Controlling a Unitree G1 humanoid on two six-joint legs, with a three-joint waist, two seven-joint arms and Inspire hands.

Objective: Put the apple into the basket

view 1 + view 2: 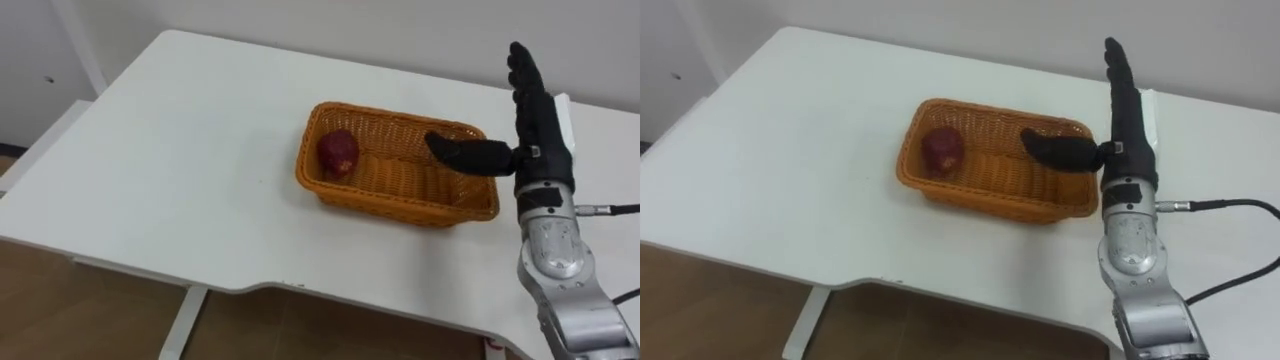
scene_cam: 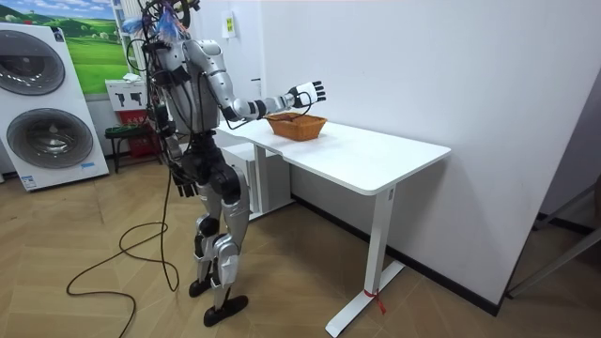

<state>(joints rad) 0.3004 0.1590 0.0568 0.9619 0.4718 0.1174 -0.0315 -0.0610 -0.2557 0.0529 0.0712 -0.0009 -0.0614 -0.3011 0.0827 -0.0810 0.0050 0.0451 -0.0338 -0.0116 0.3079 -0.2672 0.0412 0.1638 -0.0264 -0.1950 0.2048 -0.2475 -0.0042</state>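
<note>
A dark red apple (image 1: 338,152) (image 1: 941,148) lies in the left end of an orange wicker basket (image 1: 470,200) (image 1: 980,198) on the white table (image 1: 170,180). My right hand (image 1: 530,110) (image 1: 1127,105) is raised over the basket's right end, open, with fingers straight up and the thumb reaching out over the basket, holding nothing. In the room view the right hand (image 2: 306,93) hovers just above the basket (image 2: 297,125), and I stand at the table's end. My left hand (image 2: 185,184) hangs at my side.
The table's front edge (image 1: 240,285) runs close below the basket, with wooden floor beyond it. A wall stands right behind the table. Washing machines (image 2: 52,108) are at the room view's left.
</note>
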